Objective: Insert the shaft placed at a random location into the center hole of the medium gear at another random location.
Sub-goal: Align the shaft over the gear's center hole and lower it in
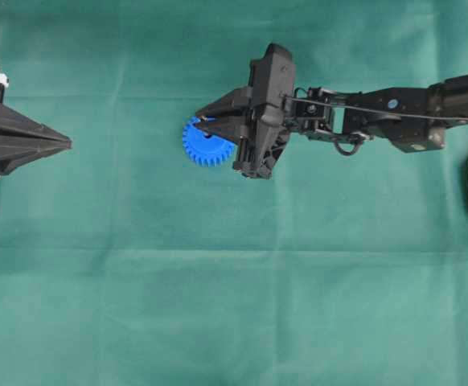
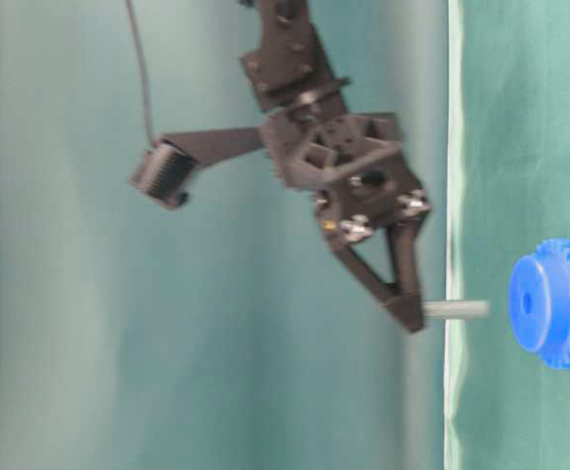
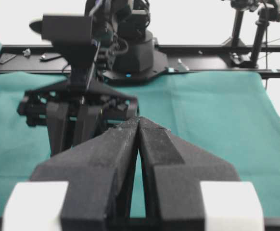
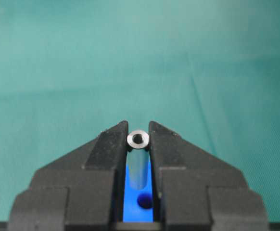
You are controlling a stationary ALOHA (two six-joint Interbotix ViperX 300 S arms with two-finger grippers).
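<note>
open cloth (image 1: 218, 305) all round medium gear (image 1: 204, 145), right claw (image 1: 208, 119) with shaft (image 2: 456, 309) overhanging gear

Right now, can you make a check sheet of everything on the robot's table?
Surface: green cloth, creased.
Job's things: blue gear lies flat on the cloth; shaft is above it, not yet in the center hole.
Clutter: nothing seen.
Grippers: right tool shut on the shaft over the gear; left tool shut, empty, far from the gear.
Cables: thin black cable by the right arm.
Surroundings: black frame rail beyond the cloth.
</note>
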